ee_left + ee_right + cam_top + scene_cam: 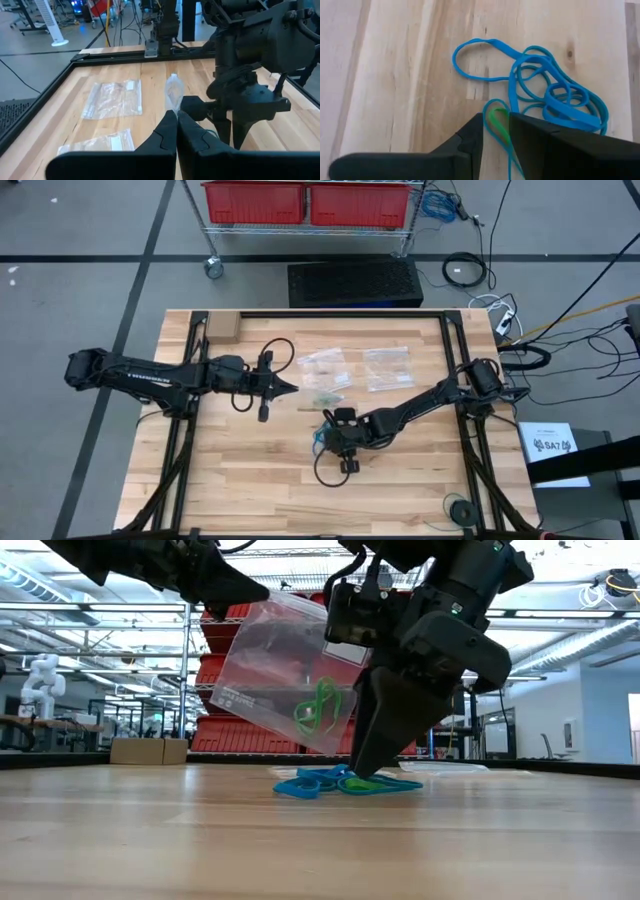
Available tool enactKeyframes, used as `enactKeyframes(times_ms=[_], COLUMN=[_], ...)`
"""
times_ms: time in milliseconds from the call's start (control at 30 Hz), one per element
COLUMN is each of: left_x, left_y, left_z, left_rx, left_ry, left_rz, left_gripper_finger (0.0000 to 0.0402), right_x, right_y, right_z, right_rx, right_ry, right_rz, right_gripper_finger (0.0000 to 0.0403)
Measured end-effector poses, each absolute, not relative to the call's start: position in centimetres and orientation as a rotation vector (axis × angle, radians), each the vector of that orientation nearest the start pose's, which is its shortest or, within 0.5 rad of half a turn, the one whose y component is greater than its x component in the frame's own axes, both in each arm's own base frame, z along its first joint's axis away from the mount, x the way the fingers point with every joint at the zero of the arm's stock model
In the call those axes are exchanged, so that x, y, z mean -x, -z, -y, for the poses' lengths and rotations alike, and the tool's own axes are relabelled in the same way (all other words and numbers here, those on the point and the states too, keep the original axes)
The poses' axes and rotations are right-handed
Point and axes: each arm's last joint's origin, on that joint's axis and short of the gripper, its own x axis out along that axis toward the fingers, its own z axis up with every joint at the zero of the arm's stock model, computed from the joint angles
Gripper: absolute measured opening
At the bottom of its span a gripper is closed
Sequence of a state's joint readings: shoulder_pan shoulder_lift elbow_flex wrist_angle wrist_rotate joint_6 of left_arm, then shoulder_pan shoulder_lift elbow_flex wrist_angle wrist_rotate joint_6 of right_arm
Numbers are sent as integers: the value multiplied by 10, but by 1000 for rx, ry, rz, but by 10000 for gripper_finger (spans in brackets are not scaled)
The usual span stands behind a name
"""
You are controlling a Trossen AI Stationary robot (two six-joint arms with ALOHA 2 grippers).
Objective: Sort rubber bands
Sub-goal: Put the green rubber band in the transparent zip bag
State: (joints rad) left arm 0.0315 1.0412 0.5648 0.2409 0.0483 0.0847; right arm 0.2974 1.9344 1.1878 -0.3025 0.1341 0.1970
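A pile of blue and teal rubber bands (555, 95) lies flat on the wooden table (250, 480), near its middle (345, 783). My right gripper (496, 120) points steeply down into the near side of the pile (362, 772), part open around a green band. My left gripper (176, 120) hovers above the table left of the pile (293, 388), shut on a clear plastic bag (280, 660). The bag hangs tilted in the air with a few green bands (318, 705) inside it. My left gripper pinches the clear bag's edge (173, 100) between its two shut fingers, reaching in nearly level from the table's left. The bag hangs clear of the table. My right gripper has a green band's loop end (496, 116) between its two fingers, coming slanting down from the table's right. The band lies on the table at the pile's edge.
Two more clear bags (322, 365) (388, 368) lie flat toward the far side of the table. A small cardboard box (222, 328) sits at the far left corner. Black frame rails (190, 380) run along both sides. A black cable loop (325, 470) hangs by my right arm.
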Motion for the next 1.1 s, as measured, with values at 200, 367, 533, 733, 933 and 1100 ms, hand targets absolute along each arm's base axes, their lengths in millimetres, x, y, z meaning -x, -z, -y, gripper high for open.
enactKeyframes(times_ms=[200, 367, 533, 733, 933, 1100], left_x=[-226, -226, -226, -226, -225, -225], left_y=[-249, -248, -248, -248, -248, -246], left_z=[-6, -6, -6, -6, -6, -6], left_rx=[-75, -74, -78, -74, -73, -75], left_ry=[27, 27, 27, 27, 27, 19], left_rz=[-240, -251, -247, -247, -256, -276], left_gripper_finger=[0, 0, 0, 0, 0, 0], right_x=[-369, -369, -370, -379, -376, -362], right_y=[-134, -135, -141, -162, -184, -187], right_z=[-107, -106, -106, -112, -111, -103], right_rx=[62, 60, 64, 91, 132, 188], right_ry=[-45, -43, -39, -62, -54, 15], right_rz=[-1053, -1060, -1091, -1086, -1174, -1301], right_gripper_finger=[85, 63, 19, 7, 2, 1])
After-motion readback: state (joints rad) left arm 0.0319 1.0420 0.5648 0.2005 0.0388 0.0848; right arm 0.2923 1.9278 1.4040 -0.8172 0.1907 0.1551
